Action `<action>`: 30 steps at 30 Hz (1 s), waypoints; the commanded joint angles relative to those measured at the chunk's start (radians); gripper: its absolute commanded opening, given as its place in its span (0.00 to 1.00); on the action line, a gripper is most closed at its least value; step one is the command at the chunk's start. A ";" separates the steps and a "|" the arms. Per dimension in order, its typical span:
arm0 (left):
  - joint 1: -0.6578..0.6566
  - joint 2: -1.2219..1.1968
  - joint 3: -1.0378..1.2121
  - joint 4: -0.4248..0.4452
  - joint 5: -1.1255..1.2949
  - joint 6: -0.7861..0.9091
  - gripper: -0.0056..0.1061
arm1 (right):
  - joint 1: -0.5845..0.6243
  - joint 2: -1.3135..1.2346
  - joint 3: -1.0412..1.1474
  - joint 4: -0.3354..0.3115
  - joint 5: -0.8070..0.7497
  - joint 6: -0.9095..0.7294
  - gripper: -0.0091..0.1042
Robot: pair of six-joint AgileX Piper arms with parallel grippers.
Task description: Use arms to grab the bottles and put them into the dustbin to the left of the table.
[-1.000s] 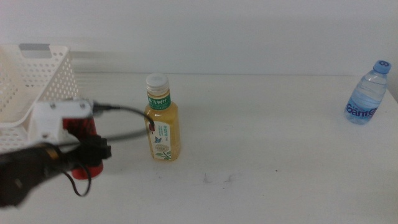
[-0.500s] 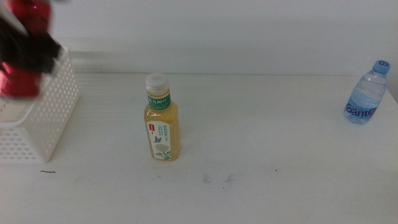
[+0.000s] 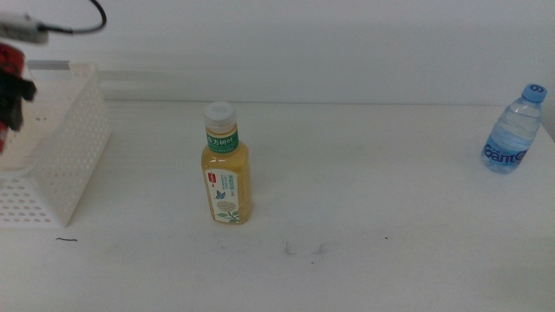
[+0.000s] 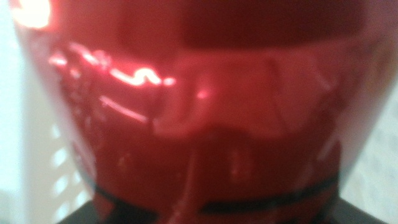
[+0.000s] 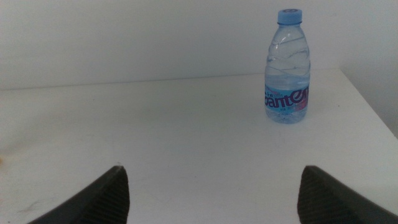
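My left gripper [image 3: 16,94] is shut on the red cola can [image 3: 7,59] and holds it at the far left edge of the middle view, over the white perforated dustbin [image 3: 65,156]. The can [image 4: 205,106] fills the left wrist view, with the dustbin's perforated wall [image 4: 62,177] beside it. The yellow tea bottle [image 3: 227,169] stands upright on the table, left of centre. The small blue-labelled water bottle [image 3: 512,130] stands upright at the far right. My right gripper [image 5: 211,193] is open and empty, low over the table, with the water bottle [image 5: 287,68] some way ahead of it.
The white table [image 3: 364,208] has faint dark scuff marks [image 3: 303,250] in front of the tea bottle. The left arm's white housing and black cable [image 3: 52,24] show at the top left. A pale wall rises behind the table.
My left gripper lifted the red can off the table beside the dustbin, carried it up and left, and now holds it further left over the dustbin. Both bottles have not moved.
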 commanded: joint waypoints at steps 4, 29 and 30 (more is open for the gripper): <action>0.004 0.099 -0.016 -0.004 -0.060 -0.019 0.10 | -0.005 -0.005 0.003 -0.009 -0.005 -0.008 0.78; -0.133 -0.461 0.318 -0.198 -0.252 -0.124 0.89 | -0.005 -0.005 0.003 -0.009 -0.003 -0.008 0.78; -0.162 -0.512 0.363 -0.207 -0.280 -0.124 0.89 | -0.005 -0.005 0.003 -0.009 -0.003 -0.008 0.78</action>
